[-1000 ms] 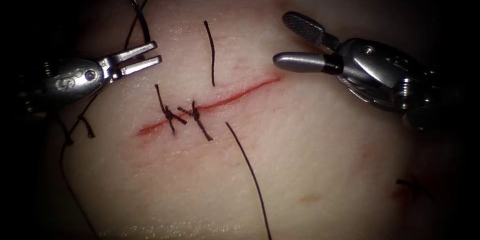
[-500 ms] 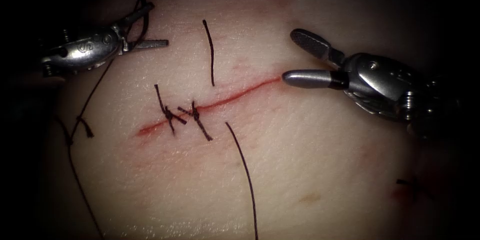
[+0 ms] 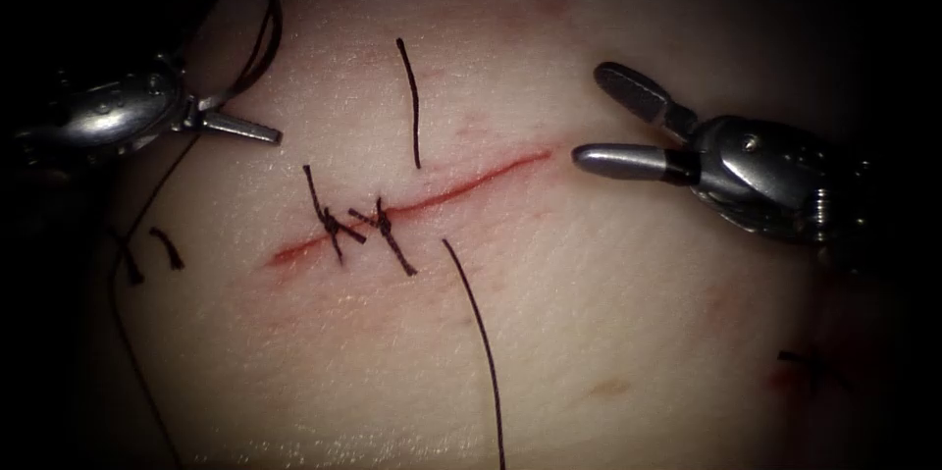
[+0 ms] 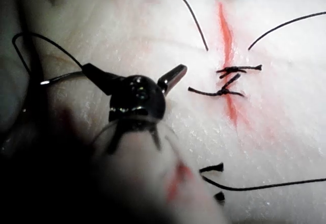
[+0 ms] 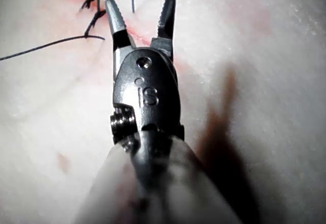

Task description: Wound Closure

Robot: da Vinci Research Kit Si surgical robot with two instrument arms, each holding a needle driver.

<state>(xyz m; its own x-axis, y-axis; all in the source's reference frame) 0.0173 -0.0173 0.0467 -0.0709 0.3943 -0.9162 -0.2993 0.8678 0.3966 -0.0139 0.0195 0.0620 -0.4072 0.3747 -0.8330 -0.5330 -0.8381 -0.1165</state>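
Tissue (image 3: 608,313) surface: we see the left tool (image 3: 245,129) has swung left, away from the cut (image 3: 471,185), jaws spread and empty. What looks like the needle (image 4: 56,77) lies beside it, out of the tissue. Right tool (image 3: 594,117) has backed off rightward, jaws apart, holding nothing.

Tissue (image 3: 608,313) carrying a slanting cut (image 3: 461,190) near its centre, edged with red fluid (image 3: 294,254). Two knotted stitches (image 3: 358,225) cross the cut's left part. Loose thread (image 3: 481,333) lies on the surface toward the near edge; a cut end of thread (image 3: 412,102) lies toward the far edge, short cut ends (image 3: 167,246) near the left edge.
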